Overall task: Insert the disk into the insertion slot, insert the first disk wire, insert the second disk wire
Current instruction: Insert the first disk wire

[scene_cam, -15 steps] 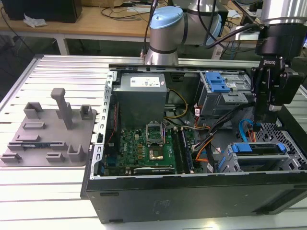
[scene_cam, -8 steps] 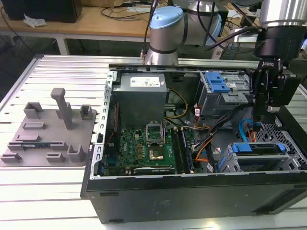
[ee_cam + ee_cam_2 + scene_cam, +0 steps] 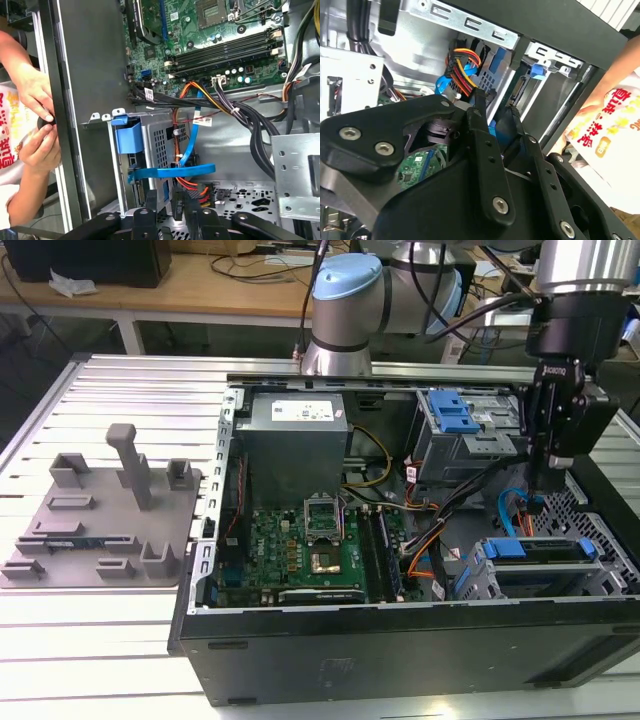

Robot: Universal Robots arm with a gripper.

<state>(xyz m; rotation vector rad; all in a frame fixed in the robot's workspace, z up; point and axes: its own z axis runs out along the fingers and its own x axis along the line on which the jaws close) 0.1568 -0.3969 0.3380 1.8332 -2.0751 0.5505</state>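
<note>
In the exterior view the disk [image 3: 545,550], dark on top with a blue carrier edge, lies inside the insertion slot [image 3: 478,585], a low grey cage at the case's near right corner. My gripper [image 3: 540,502] hangs just behind that cage, pointing down. In the first wrist view the cage's perforated wall [image 3: 159,145] and a blue tab [image 3: 129,137] are in front of the gripper [image 3: 176,216]. The jaws are part open beside a black connector [image 3: 177,206] with red, orange and yellow wires [image 3: 192,186]. A flat blue wire [image 3: 170,173] crosses just above it. The second wrist view shows the fingertips [image 3: 479,95] beside those wires [image 3: 462,65].
A taller grey box with a blue latch [image 3: 455,425] stands behind the cage. The motherboard [image 3: 310,545] and black cable bundles [image 3: 250,125] fill the case's middle. A person's hands [image 3: 35,125] rest at the case's outer wall. A grey fixture plate [image 3: 95,520] lies outside, at the exterior view's left.
</note>
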